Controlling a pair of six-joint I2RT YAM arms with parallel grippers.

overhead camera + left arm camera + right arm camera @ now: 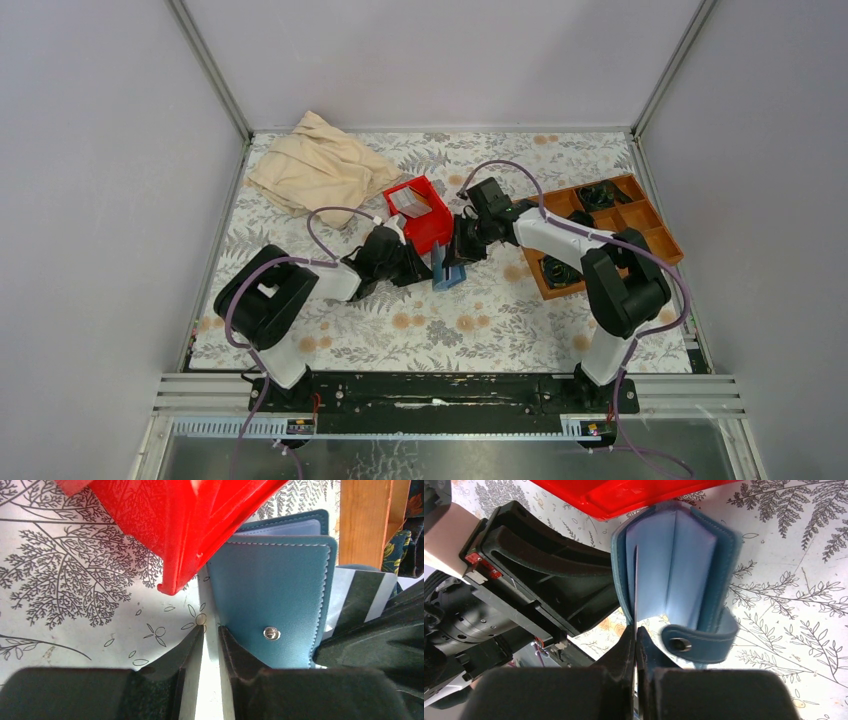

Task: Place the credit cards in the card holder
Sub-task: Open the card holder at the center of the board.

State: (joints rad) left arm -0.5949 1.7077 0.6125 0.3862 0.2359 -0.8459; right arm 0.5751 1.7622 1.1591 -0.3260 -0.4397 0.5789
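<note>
The teal-blue card holder [448,276] stands on edge on the table between my two grippers, just in front of the red bin [420,225]. In the right wrist view it gapes open, showing pale blue slots [674,565]. My right gripper [636,629] is shut on a thin credit card [635,580], seen edge-on, with its far end inside the holder's slots. My left gripper [210,629] is shut on a pale strip at the left edge of the card holder [270,580], beside the cover with the snap. A pale flat piece [407,203] lies in the bin.
The red bin [190,520] sits on the table close behind both grippers. A brown wooden compartment tray [640,215] holding dark items sits at the right. A crumpled beige cloth [320,165] lies at the back left. The left arm's black body [549,570] crowds the holder's left side.
</note>
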